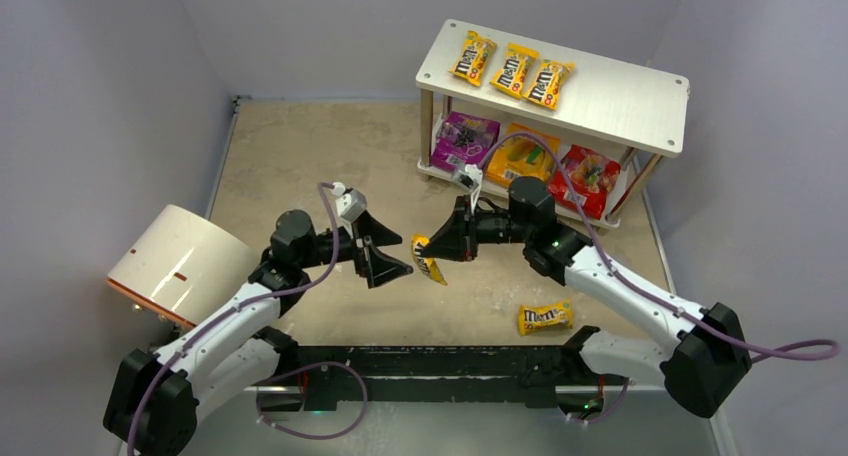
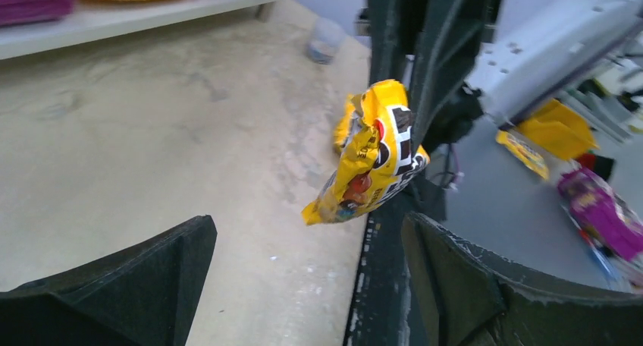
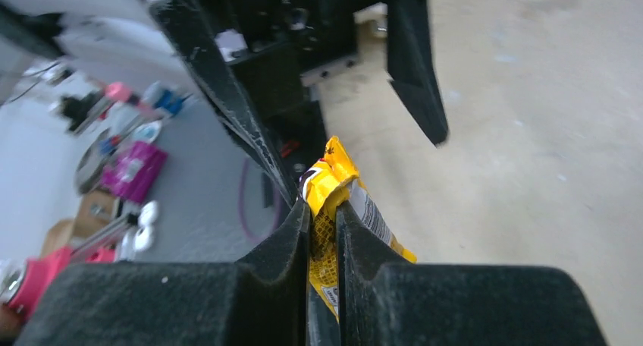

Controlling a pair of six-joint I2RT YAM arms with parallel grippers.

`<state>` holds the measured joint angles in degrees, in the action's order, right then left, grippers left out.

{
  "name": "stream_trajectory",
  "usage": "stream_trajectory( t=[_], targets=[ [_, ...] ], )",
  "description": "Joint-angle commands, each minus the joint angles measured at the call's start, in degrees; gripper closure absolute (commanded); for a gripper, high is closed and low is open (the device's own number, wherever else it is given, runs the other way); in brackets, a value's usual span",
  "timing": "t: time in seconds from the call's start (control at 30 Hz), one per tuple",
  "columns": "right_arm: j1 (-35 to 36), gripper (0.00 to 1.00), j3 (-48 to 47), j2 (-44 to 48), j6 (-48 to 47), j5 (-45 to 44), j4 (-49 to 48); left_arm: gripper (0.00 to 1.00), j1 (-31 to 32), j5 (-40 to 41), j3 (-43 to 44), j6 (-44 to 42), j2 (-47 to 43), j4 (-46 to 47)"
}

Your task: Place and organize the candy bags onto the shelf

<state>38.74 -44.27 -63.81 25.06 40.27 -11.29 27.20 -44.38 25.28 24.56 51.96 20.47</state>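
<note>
- Left gripper: jaws apart, nothing between them. It hovers well in front of the shelf, pointing at the right gripper.
- Held packet: a yellow M&M's bag hanging in the air between the two grippers, in front of the shelf's left end and clear of the counter. It is pinched across its body, and part of it sticks out past the fingertips on either side.
- Right gripper: clamped tight on the bag's body.
- Loose packet: lies flat on the counter, further out from the shelf than anything else.
- Shelf load: three packets in a row on the left half of the top board, and pouches filling the lower tier.

Risks, as judged:
1. The bite is only a pinch across the body, so a quick swing toward the shelf could let the bag slip out.
2. If a handover is meant, the left gripper closing on the free end could miss or twist it. Releasing early would drop it.
3. The right arm's cable loops close to the shelf front and could snag a post or drag a pouch on the reach in.
4. Setting down too near the row could push the three packets askew.
</note>
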Motion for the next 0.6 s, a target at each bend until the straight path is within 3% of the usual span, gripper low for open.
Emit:
stream_trajectory(
  t=[0.0, 0.33, 0.5, 0.57],
  targets=[
    [0.02, 1.00, -3.58, -1.86, 5.30, 18.65, -12.11, 0.00, 0.29, -15.00, -0.82, 3.45, -3.11, 14.84],
    [1.05, 1.00, -3.32, -6.37, 13.11, 18.81, -26.79, 0.04, 1.50, -16.59, -0.69, 8.30, 0.78, 21.07],
    [1.07, 1.00, -4.60, -7.99, 12.10, 17.48, -26.22, 0.14, 2.15, -17.61, -1.02, 10.57, 1.48, 24.63],
    [1.08, 1.00, -4.73, -8.30, 11.92, 16.58, -26.12, 0.23, 2.53, -17.14, -1.47, 11.02, 0.66, 25.22]
  ],
)
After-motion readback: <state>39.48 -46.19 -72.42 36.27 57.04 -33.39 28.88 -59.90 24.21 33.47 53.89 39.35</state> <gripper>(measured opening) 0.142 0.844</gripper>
